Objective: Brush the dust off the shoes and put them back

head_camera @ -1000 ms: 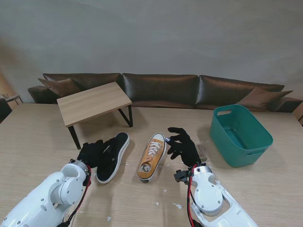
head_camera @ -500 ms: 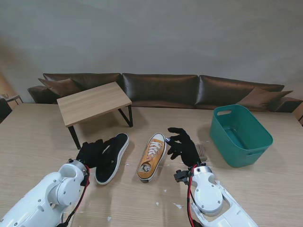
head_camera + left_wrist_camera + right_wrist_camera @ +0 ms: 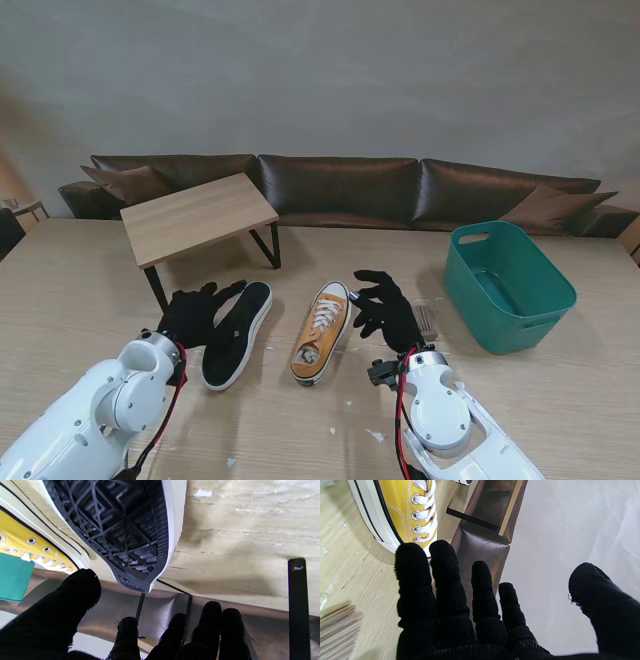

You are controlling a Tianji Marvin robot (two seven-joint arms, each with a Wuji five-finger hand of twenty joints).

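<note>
The stand view shows both hands empty, fingers spread: left hand (image 3: 197, 313) beside the black shoe (image 3: 237, 333), right hand (image 3: 385, 306) beside the yellow shoe (image 3: 321, 331), likely poised to grasp.

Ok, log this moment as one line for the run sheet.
left hand: open, beside black shoe, sole-up | right hand: open, beside yellow shoe | brush: on table, not held | bin: holds no shoe

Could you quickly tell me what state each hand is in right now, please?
Left hand: open, fingers spread beside the black shoe, holding nothing.
Right hand: open, holding nothing.
</note>
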